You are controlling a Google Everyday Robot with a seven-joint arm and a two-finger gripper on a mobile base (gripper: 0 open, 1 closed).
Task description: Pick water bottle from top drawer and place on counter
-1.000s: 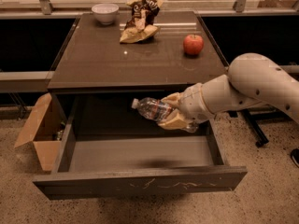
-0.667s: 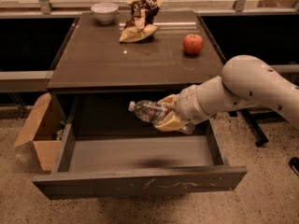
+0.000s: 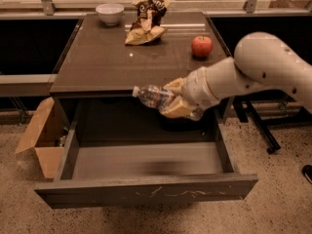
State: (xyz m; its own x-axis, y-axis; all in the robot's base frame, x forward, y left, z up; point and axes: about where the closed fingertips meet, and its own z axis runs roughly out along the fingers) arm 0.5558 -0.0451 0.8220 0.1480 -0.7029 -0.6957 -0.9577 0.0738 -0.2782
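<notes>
Water bottle (image 3: 152,97) is held sideways in the gripper (image 3: 173,100), jaws closed around its body, cap pointed left. It is kept level with the front edge of the counter (image 3: 97,62), right of centre, above the pulled-out top drawer (image 3: 146,192). Apple (image 3: 202,46) is seen near the right edge, bowl (image 3: 109,13) at the back-left corner, crumpled bag (image 3: 145,22) at the back edge. Cardboard box (image 3: 40,136) is placed on the floor at the left.

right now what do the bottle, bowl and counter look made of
The water bottle, held in the gripper over the open top drawer: clear ribbed plastic, see-through. The bowl: white and smooth, probably ceramic. The counter: dark glossy top, maybe laminate, with light glinting off it.
</notes>
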